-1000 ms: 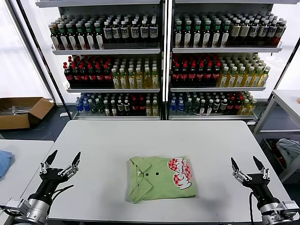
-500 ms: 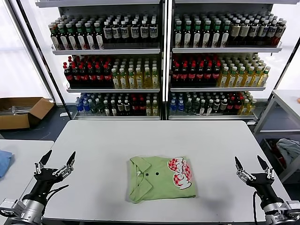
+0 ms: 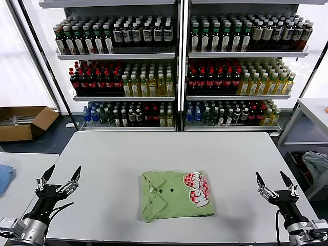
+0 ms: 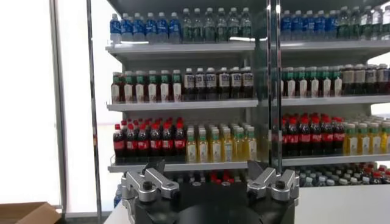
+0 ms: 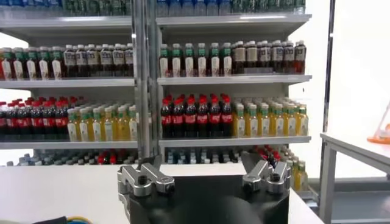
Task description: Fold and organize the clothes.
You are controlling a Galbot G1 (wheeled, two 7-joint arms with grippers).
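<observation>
shirt [image 3: 177,195] lies folded, sleeves hidden; both hands spread, empty.

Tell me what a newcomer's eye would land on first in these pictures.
First, the light green polo shirt, lying folded into a neat rectangle at the middle of the white table's near edge, its red-and-white checkered logo facing up. Then the left hand and right hand, both open and empty, held clear of the shirt at the table's near corners. Behind the table, shelves of bottled drinks fill the background.
</observation>
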